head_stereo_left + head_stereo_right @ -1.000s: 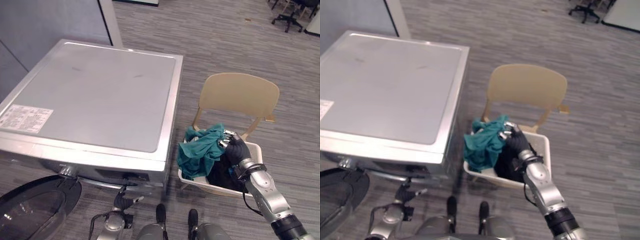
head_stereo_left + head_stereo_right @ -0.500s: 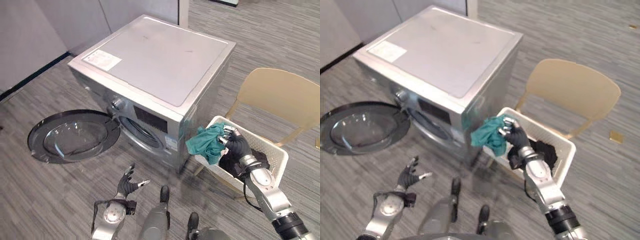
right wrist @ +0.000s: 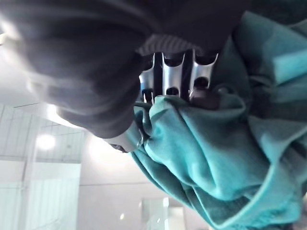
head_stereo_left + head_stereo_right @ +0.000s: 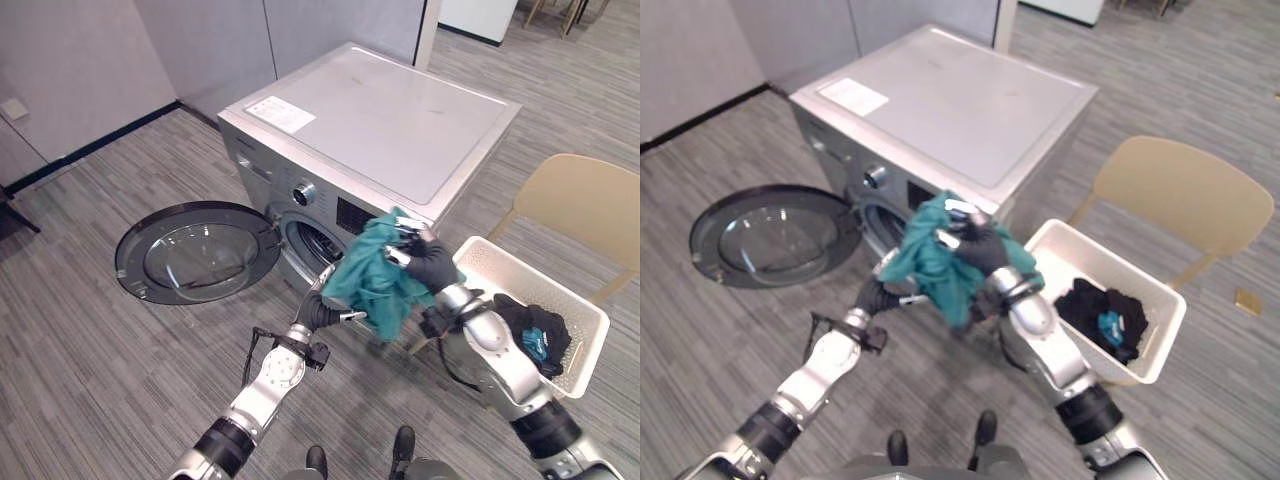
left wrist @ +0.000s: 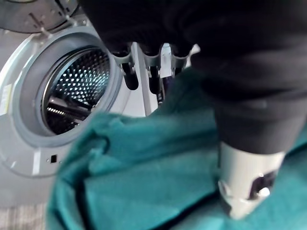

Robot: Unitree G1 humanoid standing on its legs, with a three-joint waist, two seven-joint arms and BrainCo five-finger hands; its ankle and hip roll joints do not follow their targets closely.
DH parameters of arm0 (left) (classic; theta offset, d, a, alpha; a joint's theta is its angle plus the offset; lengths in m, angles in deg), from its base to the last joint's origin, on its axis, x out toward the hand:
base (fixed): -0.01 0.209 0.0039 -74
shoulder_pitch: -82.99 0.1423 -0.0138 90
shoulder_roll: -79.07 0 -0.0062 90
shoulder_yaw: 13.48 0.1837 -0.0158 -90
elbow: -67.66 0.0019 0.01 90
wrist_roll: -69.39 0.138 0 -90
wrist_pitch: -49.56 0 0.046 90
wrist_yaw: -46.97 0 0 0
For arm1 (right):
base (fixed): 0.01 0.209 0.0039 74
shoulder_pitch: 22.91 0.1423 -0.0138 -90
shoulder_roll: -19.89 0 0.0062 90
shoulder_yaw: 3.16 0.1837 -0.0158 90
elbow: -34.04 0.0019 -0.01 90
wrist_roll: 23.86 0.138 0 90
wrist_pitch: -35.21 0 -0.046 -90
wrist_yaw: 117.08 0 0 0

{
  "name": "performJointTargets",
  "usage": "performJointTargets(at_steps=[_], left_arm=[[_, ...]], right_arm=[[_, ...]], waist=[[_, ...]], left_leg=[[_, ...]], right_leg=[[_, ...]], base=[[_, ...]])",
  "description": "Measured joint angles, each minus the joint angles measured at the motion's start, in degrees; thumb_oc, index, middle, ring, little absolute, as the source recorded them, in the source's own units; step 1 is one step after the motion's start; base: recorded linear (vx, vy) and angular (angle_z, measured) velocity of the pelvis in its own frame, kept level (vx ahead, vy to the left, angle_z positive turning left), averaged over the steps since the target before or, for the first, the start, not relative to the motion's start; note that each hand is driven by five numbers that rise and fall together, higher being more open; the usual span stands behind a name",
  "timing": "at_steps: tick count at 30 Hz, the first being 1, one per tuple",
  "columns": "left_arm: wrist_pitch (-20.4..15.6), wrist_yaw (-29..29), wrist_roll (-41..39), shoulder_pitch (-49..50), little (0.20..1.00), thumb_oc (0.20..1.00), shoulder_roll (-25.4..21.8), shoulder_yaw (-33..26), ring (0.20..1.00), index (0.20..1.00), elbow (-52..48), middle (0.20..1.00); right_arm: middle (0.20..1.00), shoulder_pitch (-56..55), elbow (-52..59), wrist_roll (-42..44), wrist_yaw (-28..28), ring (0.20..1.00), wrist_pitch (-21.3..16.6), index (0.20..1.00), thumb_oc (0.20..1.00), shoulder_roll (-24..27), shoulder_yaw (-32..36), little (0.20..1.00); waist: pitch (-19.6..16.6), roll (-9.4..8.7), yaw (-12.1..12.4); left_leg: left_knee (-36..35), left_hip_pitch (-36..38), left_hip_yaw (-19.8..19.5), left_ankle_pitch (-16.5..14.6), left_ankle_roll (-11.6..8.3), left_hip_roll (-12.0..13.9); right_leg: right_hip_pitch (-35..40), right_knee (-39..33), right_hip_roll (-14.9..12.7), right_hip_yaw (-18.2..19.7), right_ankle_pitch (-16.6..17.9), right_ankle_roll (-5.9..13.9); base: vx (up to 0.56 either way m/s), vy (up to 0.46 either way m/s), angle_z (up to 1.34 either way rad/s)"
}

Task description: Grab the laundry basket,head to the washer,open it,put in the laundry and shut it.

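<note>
Right robot hand [image 4: 428,266] has lifted the crumpled teal cloth garment [image 4: 372,282] clear of the white plastic laundry basket [image 4: 574,310], fingers clenched on it. Left robot hand [image 4: 312,312], fingers relaxed, has come up beneath the cloth. The silver front-loading washer [image 4: 375,135] stands open just beyond, so loading looks next.

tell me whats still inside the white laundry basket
In the white plastic laundry basket lies a heap of black clothing with a small teal patch showing in it. Anything beneath that heap is covered. The teal cloth is out, held in the right hand.

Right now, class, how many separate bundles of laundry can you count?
2: a teal cloth held in the right hand before the washer, and dark clothes in the basket; more may lie underneath.
</note>
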Motion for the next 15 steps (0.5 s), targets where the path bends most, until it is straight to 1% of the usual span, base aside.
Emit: performJointTargets(at_steps=[1,3,4,5,6,7,8,10,11,12,13,15], left_arm=[[0.01,0.41,0.02,-0.14,1.000,1.000,0.35,0.04,1.000,1.000,-0.27,1.000],[0.10,1.75,0.32,-2.12,1.000,1.000,-0.08,0.99,1.000,1.000,-0.31,1.000],[0.10,2.38,1.01,-3.53,1.000,1.000,-0.01,1.60,1.000,1.000,-0.22,1.000],[0.11,2.80,1.51,-5.11,1.000,1.000,0.03,2.41,1.000,1.000,-0.14,1.000],[0.05,3.22,1.59,-7.25,0.561,0.561,0.41,3.36,0.561,0.561,-0.01,0.561],[0.05,3.49,1.61,-8.26,0.228,0.228,0.44,4.14,0.228,0.228,0.38,0.228],[0.03,3.52,1.68,-9.53,0.200,0.200,0.22,5.07,0.200,0.200,0.88,0.200],[-0.07,3.71,1.67,-9.53,0.200,0.200,0.04,5.02,0.200,0.200,1.69,0.200],[-0.06,3.80,1.67,-9.53,0.200,0.200,0.12,5.01,0.200,0.200,2.63,0.200],[-0.02,3.90,1.66,-8.86,0.200,0.200,-0.30,4.74,0.200,0.200,2.98,0.200],[-0.03,3.87,1.61,-8.12,0.200,0.200,-0.27,4.23,0.200,0.200,2.99,0.200],[-0.01,3.46,1.38,-5.99,0.200,0.200,-0.27,2.94,0.200,0.200,3.02,0.200]], right_arm=[[0.200,0.05,0.01,0.27,0.27,0.200,-0.02,0.200,0.200,-0.69,-0.06,0.200],[0.200,0.14,-0.01,3.60,0.31,0.200,-0.03,0.200,0.200,-2.07,-1.80,0.200],[0.200,0.13,-0.12,4.80,0.52,0.200,-0.03,0.200,0.200,-2.74,-2.72,0.200],[0.200,-0.03,-0.30,5.30,0.66,0.200,-0.03,0.200,0.200,-3.15,-3.36,0.200],[0.200,-0.14,-0.56,6.93,1.14,0.200,-0.01,0.200,0.200,-3.53,-3.95,0.200],[0.200,-0.17,-0.81,7.50,1.29,0.200,-0.02,0.200,0.200,-3.68,-3.93,0.200],[0.200,-0.21,-1.13,8.73,1.41,0.200,-0.02,0.200,0.200,-3.64,-3.95,0.200],[0.200,-0.14,-1.27,8.99,1.43,0.200,-0.01,0.200,0.200,-3.39,-3.95,0.200],[0.231,-0.16,-1.47,9.00,1.42,0.231,-0.01,0.231,0.231,-3.42,-3.95,0.231],[0.602,-0.65,-2.36,9.06,1.49,0.602,-0.01,0.602,0.602,-2.84,-3.80,0.602],[1.000,-1.24,-2.92,9.08,1.57,1.000,0.00,1.000,1.000,-2.74,-3.69,1.000],[1.000,-3.46,-3.02,8.96,2.35,1.000,0.26,1.000,1.000,-1.10,-3.69,1.000]], waist=[[-0.17,-0.28,0.37],[-0.52,-0.84,0.91],[-0.56,-0.91,0.90],[-0.62,-0.97,0.51],[-0.92,-1.42,-0.53],[-0.99,-1.53,-0.96],[-1.45,-2.08,-1.66],[-1.67,-2.36,-1.58],[-1.68,-2.34,-1.74],[-1.80,-2.28,-1.89],[-1.84,-2.24,-1.88],[-2.26,-1.98,-1.85]], left_leg=[[0.00,0.10,-0.03,0.00,0.24,-0.33],[0.00,0.09,-0.12,0.28,0.67,-0.60],[-0.01,-0.38,-0.37,0.43,0.90,-0.67],[-0.01,-0.54,-1.44,0.53,1.11,-0.67],[-0.01,-1.15,-2.03,0.88,1.61,-0.93],[-0.01,-1.43,-3.26,0.94,1.71,-1.02],[0.00,-1.64,-3.65,1.57,1.88,-0.84],[0.00,-1.72,-3.62,1.83,1.63,-0.68],[0.00,-1.57,-3.63,1.87,1.55,-0.74],[0.00,-1.29,-3.57,1.98,1.38,-0.41],[-0.01,-1.03,-3.37,1.97,1.35,-0.21],[-0.02,-0.70,-3.31,1.92,1.28,0.29]], right_leg=[[0.01,-0.04,-0.12,0.21,0.09,0.22],[0.03,0.11,-0.30,0.40,0.43,0.45],[0.03,0.54,-0.33,0.51,0.44,0.53],[-0.05,1.04,-0.36,0.94,0.21,0.85],[-0.14,1.47,-0.07,4.32,-0.42,1.67],[-0.33,2.29,0.35,8.22,-1.06,2.16],[-0.54,2.50,0.47,11.93,-1.84,2.73],[-0.51,1.89,0.83,12.84,-1.77,2.66],[-0.24,1.70,1.04,12.86,-1.76,2.66],[0.39,1.07,1.37,12.65,-1.60,2.46],[0.74,0.66,1.54,12.68,-1.53,2.41],[1.44,-0.18,1.87,12.69,-1.38,2.29]], base=[[-0.07,0.137,0.00],[-0.06,0.062,0.01],[-0.06,0.052,0.16],[-0.05,0.049,0.38],[-0.05,0.045,0.45],[-0.04,0.010,0.56],[-0.02,-0.007,0.27],[-0.01,-0.026,0.02],[0.00,-0.047,-0.02],[0.01,-0.050,0.00],[0.02,-0.053,-0.01],[0.02,-0.056,-0.03]])
